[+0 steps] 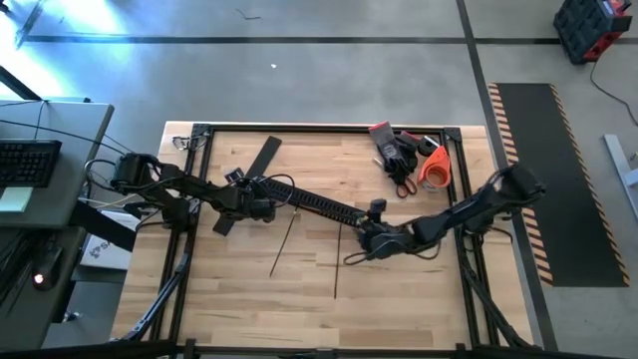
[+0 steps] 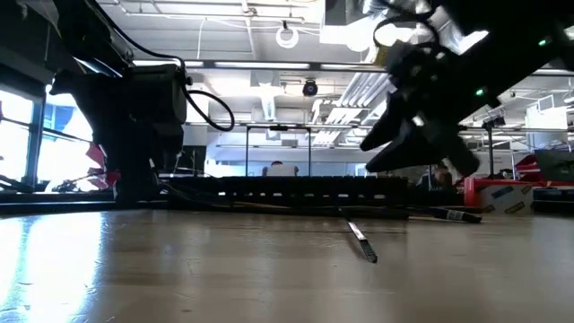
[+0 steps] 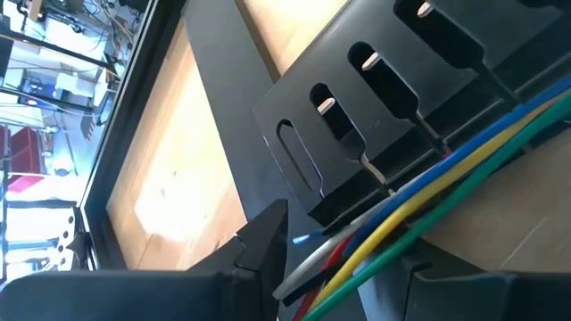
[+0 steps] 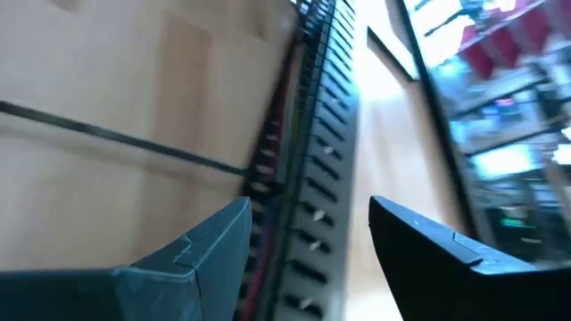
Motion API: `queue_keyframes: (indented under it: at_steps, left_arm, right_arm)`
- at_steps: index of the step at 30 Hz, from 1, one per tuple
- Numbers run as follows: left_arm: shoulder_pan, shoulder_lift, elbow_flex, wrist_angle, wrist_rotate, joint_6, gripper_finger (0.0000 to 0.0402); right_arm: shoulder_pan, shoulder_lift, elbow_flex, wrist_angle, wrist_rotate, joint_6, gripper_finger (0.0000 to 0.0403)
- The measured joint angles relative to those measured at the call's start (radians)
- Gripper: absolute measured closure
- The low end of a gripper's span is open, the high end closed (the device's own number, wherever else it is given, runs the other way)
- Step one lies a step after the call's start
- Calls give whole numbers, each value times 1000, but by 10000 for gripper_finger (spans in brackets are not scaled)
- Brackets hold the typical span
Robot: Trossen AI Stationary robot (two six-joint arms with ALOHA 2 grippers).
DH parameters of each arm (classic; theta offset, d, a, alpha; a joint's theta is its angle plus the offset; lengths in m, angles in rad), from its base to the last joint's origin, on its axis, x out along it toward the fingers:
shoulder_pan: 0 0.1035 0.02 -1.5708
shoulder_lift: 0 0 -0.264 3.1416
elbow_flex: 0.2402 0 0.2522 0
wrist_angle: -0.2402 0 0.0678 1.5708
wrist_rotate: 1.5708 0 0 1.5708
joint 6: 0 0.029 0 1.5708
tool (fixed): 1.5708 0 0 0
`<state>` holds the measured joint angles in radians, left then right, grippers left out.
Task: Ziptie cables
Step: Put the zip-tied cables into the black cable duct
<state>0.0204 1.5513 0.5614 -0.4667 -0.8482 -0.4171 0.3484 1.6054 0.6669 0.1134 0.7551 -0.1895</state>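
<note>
**Black rail loaded with cables, two ties already round them**

Black comb-slotted rail (image 1: pixel 319 203) is seen lying aslant across the middle of the wooden worktop (image 1: pixel 249 299), with a gripper at each end. The cables (image 3: pixel 428 192) are laid along the rail: in the left wrist view a bundle of blue, yellow, green, red and whitish wires runs beside the slotted wall, and in the right wrist view reddish strands are seen along the rail's side.

The left gripper (image 3: pixel 343 259) is placed at the rail's left end, its fingers parted a little, with the bundle passing between them; whether the wires are actually pinched cannot be told. The right gripper (image 4: pixel 308 245) is held at the rail's right end with its fingers spread apart over the rail and nothing clamped.

Two thin dark strips (image 1: pixel 282 244), probably zip ties, are already round the cables at the rail, their long tails sticking out over the bare wood. A flat black strip (image 1: pixel 261 158) lies near the left end, and scissors and tape (image 1: pixel 431 168) are parked at the far right corner.

As a judgement, the task is taken to be under way: the cables are gathered and seated, and two ties are seen wrapped round them. Picking and looping are judged to be already done for these two ties.
</note>
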Motion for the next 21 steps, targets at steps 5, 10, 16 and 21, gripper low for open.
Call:
queue_keyframes:
  at_steps: [5, 10, 16, 21]
  left_arm:
    - [0, 0, 0, 0, 0, 0, 306]
    - [-1, 0, 0, 0, 0, 0, 306]
    - [-1, 0, 0, -1, 0, 1, 306]
    - [-1, -1, 1, -5, 2, 3, 306]
  right_arm:
    - [-25, 129, 92, -26, 53, -59, 188]
    - [-59, 224, 164, -137, 133, -15, 205]
    - [-101, 258, 190, -162, 123, 6, 298]
    - [-109, 247, 192, -166, 49, 6, 392]
